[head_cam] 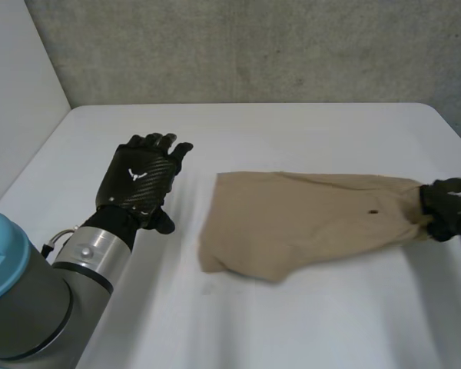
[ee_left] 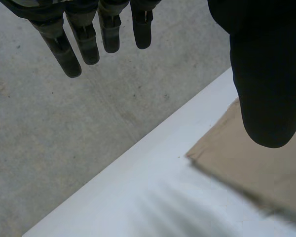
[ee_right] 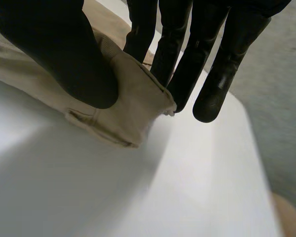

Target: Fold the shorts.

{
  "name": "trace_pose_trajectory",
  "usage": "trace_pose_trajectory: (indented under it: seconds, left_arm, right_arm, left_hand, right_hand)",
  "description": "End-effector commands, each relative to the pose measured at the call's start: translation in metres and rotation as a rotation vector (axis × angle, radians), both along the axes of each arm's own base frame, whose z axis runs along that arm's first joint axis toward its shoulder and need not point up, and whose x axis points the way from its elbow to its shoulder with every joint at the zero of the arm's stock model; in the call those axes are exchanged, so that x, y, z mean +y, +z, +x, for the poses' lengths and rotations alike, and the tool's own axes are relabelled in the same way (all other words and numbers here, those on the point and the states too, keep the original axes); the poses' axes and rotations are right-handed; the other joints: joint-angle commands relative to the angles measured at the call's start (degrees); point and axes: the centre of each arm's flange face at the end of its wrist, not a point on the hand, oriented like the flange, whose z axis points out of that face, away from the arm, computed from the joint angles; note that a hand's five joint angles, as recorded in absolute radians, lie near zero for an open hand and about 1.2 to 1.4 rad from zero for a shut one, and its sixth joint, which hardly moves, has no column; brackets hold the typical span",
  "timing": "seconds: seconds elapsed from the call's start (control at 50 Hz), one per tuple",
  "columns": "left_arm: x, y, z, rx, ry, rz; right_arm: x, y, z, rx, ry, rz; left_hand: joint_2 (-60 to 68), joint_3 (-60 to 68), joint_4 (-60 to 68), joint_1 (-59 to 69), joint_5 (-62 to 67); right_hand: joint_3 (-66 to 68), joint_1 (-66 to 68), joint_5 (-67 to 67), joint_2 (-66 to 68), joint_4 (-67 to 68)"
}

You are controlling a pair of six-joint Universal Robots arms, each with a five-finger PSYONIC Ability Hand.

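tan shorts [head_cam: 292,223] are lying flat on a white table [head_cam: 292,323] before a grey wall [head_cam: 253,46]; right hand [head_cam: 449,207] is pinching their right end, left hand [head_cam: 142,181] is hovering wide.

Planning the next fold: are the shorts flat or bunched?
Mostly flat on the table; the shorts are gathered only where the right hand pinches one end.

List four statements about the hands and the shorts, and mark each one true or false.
1. The right hand pinches one end of the shorts. True.
2. The left hand grips the shorts. False: it is open, beside them and apart from the cloth.
3. The shorts lie spread on the white table. True.
4. The shorts are blue. False: they are tan.
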Motion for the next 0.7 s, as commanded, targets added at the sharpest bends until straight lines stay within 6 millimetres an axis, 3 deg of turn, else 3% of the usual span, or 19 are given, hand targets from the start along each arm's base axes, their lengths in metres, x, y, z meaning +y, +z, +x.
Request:
trace_pose_trajectory:
  seconds: [0.02, 0.04, 0.06, 0.12, 0.14, 0.18, 0.24, 0.26, 0.28, 0.3, 0.34, 0.36, 0.38, 0.44, 0.52, 0.56, 0.6, 0.7]
  left_arm:
    - [0.004, 0.005, 0.009, -0.006, 0.019, 0.014]
    - [0.004, 0.004, 0.010, -0.008, 0.019, 0.017]
    - [0.004, 0.004, 0.010, -0.008, 0.019, 0.017]
    - [0.005, 0.006, 0.010, -0.007, 0.019, 0.013]
    - [0.005, 0.005, 0.010, -0.007, 0.021, 0.015]
    - [0.004, 0.005, 0.011, -0.008, 0.024, 0.015]
    - [0.005, 0.005, 0.011, -0.009, 0.024, 0.016]
    - [0.005, 0.004, 0.011, -0.011, 0.024, 0.020]
    - [0.006, 0.004, 0.012, -0.011, 0.024, 0.020]
    - [0.006, 0.004, 0.012, -0.011, 0.024, 0.020]
    - [0.007, 0.002, 0.012, -0.016, 0.024, 0.028]
    - [0.007, 0.002, 0.012, -0.016, 0.024, 0.028]
    - [0.007, 0.001, 0.013, -0.017, 0.024, 0.029]
    - [0.008, -0.001, 0.013, -0.019, 0.024, 0.037]
    - [0.007, -0.002, 0.013, -0.021, 0.025, 0.039]
    - [0.005, 0.000, 0.012, -0.018, 0.025, 0.032]
    - [0.002, 0.003, 0.011, -0.010, 0.025, 0.021]
    - [-0.012, 0.022, -0.002, 0.028, 0.010, -0.044]
  right_arm:
    - [-0.013, 0.016, -0.025, 0.170, -0.019, -0.011]
    - [-0.015, 0.023, -0.018, 0.181, 0.000, -0.033]
    - [-0.014, 0.036, 0.008, 0.166, 0.072, -0.084]
    - [-0.011, 0.044, 0.027, 0.146, 0.123, -0.115]
    - [-0.006, 0.056, 0.054, 0.112, 0.203, -0.161]
    - [0.004, 0.067, 0.082, 0.088, 0.283, -0.206]
    - [0.015, 0.073, 0.106, 0.073, 0.357, -0.236]
    - [0.040, 0.076, 0.147, 0.050, 0.502, -0.271]
    - [0.040, 0.076, 0.147, 0.050, 0.503, -0.271]
    - [0.050, 0.074, 0.161, 0.042, 0.559, -0.277]
    - [0.088, 0.054, 0.203, 0.010, 0.763, -0.244]
    - [0.088, 0.053, 0.203, 0.010, 0.764, -0.244]
    - [0.105, 0.032, 0.218, 0.001, 0.862, -0.181]
    - [0.114, 0.002, 0.224, 0.004, 0.913, -0.086]
    - [0.115, -0.002, 0.223, 0.007, 0.913, -0.054]
    - [0.114, 0.016, 0.220, -0.018, 0.903, -0.081]
    - [0.110, 0.026, 0.218, -0.038, 0.884, -0.102]
    - [0.085, 0.059, 0.192, -0.196, 0.730, -0.102]
  left_hand:
    - [-1.60, -2.09, -1.68, -1.60, -2.49]
    - [-1.60, -2.09, -1.68, -1.60, -2.49]
    - [-1.60, -2.09, -1.68, -1.60, -2.49]
    - [-1.60, -2.09, -1.68, -1.60, -2.49]
    - [-1.60, -2.09, -1.68, -1.60, -2.49]
    - [-1.60, -2.09, -1.68, -1.60, -2.49]
    - [-1.60, -2.09, -1.68, -1.60, -2.49]
    - [-1.60, -2.09, -1.68, -1.60, -2.49]
    - [-1.43, -1.93, -1.51, -1.43, -2.33]
    - [-1.43, -1.93, -1.51, -1.43, -2.33]
    - [-1.60, -2.09, -1.68, -1.60, -2.49]
    - [-1.60, -2.09, -1.68, -1.60, -2.49]
    - [-1.60, -2.09, -1.68, -1.60, -2.49]
    - [-1.60, -2.09, -1.68, -1.60, -2.49]
    - [-1.60, -2.09, -1.68, -1.60, -2.49]
    - [-1.60, -2.09, -1.68, -1.60, -2.49]
    - [-1.60, -2.09, -1.68, -1.60, -2.49]
    - [-1.27, -1.76, -1.34, -1.27, -2.16]
  right_hand:
    - [14.49, 25.96, 15.66, 13.06, 11.74]
    - [14.49, 25.96, 15.66, 13.06, 11.74]
    - [14.49, 25.96, 15.66, 13.06, 11.74]
    - [14.49, 25.96, 15.66, 13.06, 11.74]
    - [14.49, 25.96, 15.66, 13.06, 11.74]
    - [14.49, 25.96, 15.66, 13.06, 11.74]
    - [14.49, 25.96, 15.66, 13.06, 11.74]
    - [14.49, 25.96, 15.66, 13.06, 11.74]
    - [14.49, 25.96, 15.66, 13.06, 11.74]
    - [14.49, 25.96, 15.66, 13.06, 11.74]
    - [14.49, 25.96, 15.66, 13.06, 11.74]
    - [14.49, 25.96, 15.66, 13.06, 11.74]
    - [14.49, 25.96, 15.66, 13.06, 11.74]
    - [14.49, 25.96, 15.66, 13.06, 11.74]
    - [7.65, 19.12, 8.83, 6.23, 4.90]
    - [-39.17, -27.70, -38.00, -40.60, -41.92]
    - [-55.51, -44.04, -54.34, -56.94, -58.26]
    - [-55.51, -44.04, -54.34, -56.94, -58.26]
